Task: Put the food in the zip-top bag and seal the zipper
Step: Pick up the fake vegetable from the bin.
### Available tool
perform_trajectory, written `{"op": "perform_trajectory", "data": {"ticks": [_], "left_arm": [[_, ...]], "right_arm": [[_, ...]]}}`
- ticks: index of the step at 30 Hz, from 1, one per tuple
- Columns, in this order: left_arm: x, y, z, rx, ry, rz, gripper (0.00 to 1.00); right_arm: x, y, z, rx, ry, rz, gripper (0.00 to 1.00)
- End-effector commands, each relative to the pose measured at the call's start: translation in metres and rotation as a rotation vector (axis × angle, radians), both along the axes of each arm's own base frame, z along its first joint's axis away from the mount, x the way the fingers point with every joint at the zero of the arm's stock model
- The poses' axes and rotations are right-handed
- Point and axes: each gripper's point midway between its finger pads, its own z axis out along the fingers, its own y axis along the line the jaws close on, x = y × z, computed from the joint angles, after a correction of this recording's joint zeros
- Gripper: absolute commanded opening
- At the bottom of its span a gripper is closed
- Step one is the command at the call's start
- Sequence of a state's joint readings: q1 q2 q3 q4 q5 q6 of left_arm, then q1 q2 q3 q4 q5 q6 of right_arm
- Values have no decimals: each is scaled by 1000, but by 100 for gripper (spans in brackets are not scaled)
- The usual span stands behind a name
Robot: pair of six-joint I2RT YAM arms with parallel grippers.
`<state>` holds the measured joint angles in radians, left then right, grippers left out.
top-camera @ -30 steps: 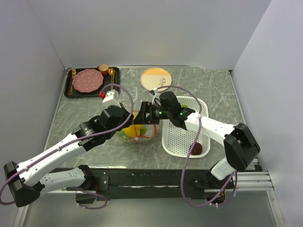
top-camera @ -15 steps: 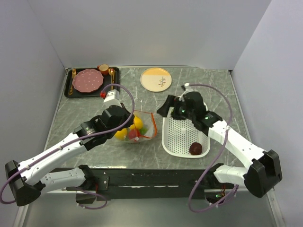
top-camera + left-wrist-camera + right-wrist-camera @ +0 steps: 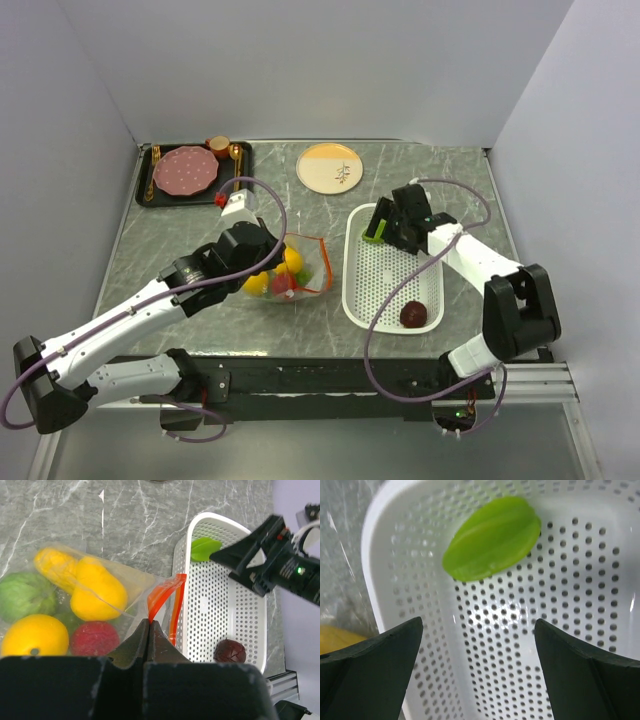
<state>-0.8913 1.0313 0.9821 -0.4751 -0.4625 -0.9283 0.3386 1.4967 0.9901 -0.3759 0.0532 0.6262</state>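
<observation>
The clear zip-top bag (image 3: pixel 285 275) lies at the table's middle with yellow pieces (image 3: pixel 97 592), a red ball (image 3: pixel 94 638) and a green piece (image 3: pixel 22 595) inside. My left gripper (image 3: pixel 150 622) is shut on the bag's orange-red zipper strip (image 3: pixel 159 597), holding the mouth up. The white perforated basket (image 3: pixel 365 290) holds a green leafy piece (image 3: pixel 492 537) at its far end and a dark maroon ball (image 3: pixel 413 314) at its near end. My right gripper (image 3: pixel 477 630) is open and empty, just above the basket near the leafy piece (image 3: pixel 375 223).
A black tray (image 3: pixel 150 192) with a pink scalloped plate (image 3: pixel 184 169), a cup and gold cutlery sits at the back left. A cream and orange plate (image 3: pixel 331 166) lies at the back middle. The basket stands right beside the bag's open mouth.
My right gripper has pulled away from the bag's mouth and swung right and back over the basket's far end. The left gripper has kept its hold on the zipper strip.
</observation>
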Motion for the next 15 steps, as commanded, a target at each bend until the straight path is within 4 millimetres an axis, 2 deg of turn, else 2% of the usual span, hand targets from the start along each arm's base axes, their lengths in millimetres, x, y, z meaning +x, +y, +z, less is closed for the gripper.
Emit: {"op": "perform_trajectory", "data": {"ticks": [1,6,15], "left_arm": [[5,-8,17,-18,-30,-25,1],[5,-10,17,-20,-28,-27,1],[6,-9,13,-6,-22,-21,1]], "right_arm": [[41,3,20,-5,-63,-55,100],[55,3,-2,-9,4,-82,100],[54,-4,-23,-50,67,-129,100]]}}
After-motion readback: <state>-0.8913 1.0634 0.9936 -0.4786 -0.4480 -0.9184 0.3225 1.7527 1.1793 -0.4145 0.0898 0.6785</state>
